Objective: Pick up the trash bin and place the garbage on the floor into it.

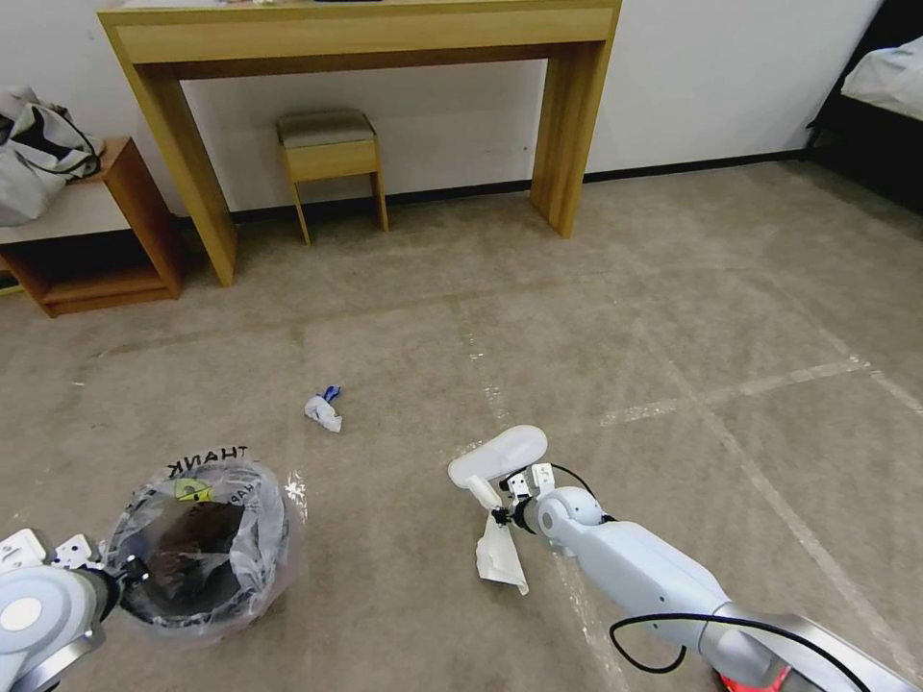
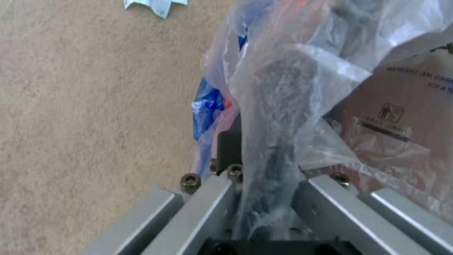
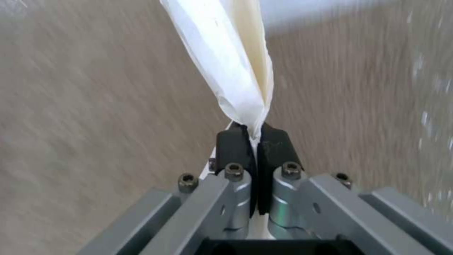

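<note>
Clear-bagged trash bin (image 1: pixel 197 548) low left, rim clamped by left gripper (image 1: pixel 120 575), pads hidden under plastic. Crumpled paper (image 1: pixel 324 408) on carpet, centre. White paper (image 1: pixel 500 548) pinched shut in right gripper (image 1: pixel 502 511), beside slipper (image 1: pixel 500 454), partly covered.

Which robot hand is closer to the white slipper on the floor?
The right hand, shut on a white paper, hangs right beside the slipper. The left hand grips the trash bin off to the left.
</note>
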You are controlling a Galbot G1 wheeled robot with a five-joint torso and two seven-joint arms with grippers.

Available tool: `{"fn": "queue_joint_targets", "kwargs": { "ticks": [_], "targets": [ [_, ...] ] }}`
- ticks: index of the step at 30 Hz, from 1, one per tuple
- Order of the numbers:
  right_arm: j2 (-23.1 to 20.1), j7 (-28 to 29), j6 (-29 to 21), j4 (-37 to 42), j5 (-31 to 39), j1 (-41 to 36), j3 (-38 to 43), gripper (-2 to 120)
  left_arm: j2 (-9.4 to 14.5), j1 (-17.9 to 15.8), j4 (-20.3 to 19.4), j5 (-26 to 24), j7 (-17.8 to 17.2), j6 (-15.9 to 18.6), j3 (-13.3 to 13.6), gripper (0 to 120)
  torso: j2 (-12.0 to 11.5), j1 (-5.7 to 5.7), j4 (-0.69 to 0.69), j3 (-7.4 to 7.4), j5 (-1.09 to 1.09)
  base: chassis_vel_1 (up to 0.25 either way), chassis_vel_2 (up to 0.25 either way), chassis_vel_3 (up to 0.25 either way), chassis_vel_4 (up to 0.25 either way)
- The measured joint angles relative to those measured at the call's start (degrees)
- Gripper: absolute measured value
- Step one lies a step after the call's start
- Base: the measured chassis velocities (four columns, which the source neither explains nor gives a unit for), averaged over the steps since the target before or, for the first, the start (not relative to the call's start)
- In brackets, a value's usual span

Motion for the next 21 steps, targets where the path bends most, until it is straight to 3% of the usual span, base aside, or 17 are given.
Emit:
{"fn": "queue_joint_targets", "kwargs": {
  "ticks": [3,4,6,10,12,16,18,20,21],
  "targets": [
    [-3.08,0.83,0.92,9.56,-1.58,-0.88,5.24,0,-0.09,0.31,-0.73,0.05,-0.08,0.0,0.0,0,0.0,0.0,0.02,0.0,0.02,0.0,0.0,0.0,0.0],
    [-3.08,0.83,0.92,9.56,-1.58,-0.88,5.24,0,-0.09,0.31,-0.73,0.05,-0.08,0.0,0.0,0,0.0,0.0,0.02,0.0,0.02,0.0,0.0,0.0,0.0],
    [-8.95,1.0,1.45,21.26,-2.14,-1.96,10.64,0,-0.03,0.55,-1.5,-0.14,-0.28,0.0,-0.26,0,0.0,0.0,-0.02,-0.01,-0.02,0.0,0.0,0.0,0.0],
    [-12.92,1.65,1.44,29.54,-1.29,-2.48,14.85,0,0.01,0.82,-1.92,-0.2,-0.35,0.0,-0.43,0,0.0,0.0,-0.05,0.0,0.01,0.0,0.0,0.0,0.0],
    [-16.39,1.31,1.21,38.31,1.09,-2.64,20.66,0,-0.15,1.22,-2.5,-0.19,-0.39,-0.02,-0.53,0,0.01,0.0,0.0,-0.01,-0.01,0.0,0.0,0.0,0.0],
    [-17.67,-1.16,2.3,41.1,0.91,-2.52,23.93,0,-0.28,1.47,-2.85,-0.2,-0.49,-0.05,-0.65,0,0.01,-0.01,-0.01,-0.01,0.0,0.0,0.0,0.0,0.0],
    [-17.94,-7.11,7.89,41.31,-1.0,-1.58,25.99,0,-0.38,1.92,-3.42,-0.55,-0.51,-0.04,-0.77,0,0.0,-0.01,-0.01,-0.01,0.0,0.0,0.0,0.0,0.0],
    [-17.83,-9.0,9.96,40.85,-1.38,-1.11,26.07,0,-0.41,2.02,-3.56,-0.63,-0.51,-0.02,-0.79,0,0.01,-0.01,-0.01,-0.01,0.0,0.0,0.0,0.0,0.0],
    [-17.31,-13.01,15.28,39.5,-1.73,0.01,25.62,0,-0.45,2.13,-3.74,-0.79,-0.52,0.02,-0.8,0,0.01,-0.01,-0.01,-0.01,0.0,0.0,0.0,0.0,0.0]
  ]
}}
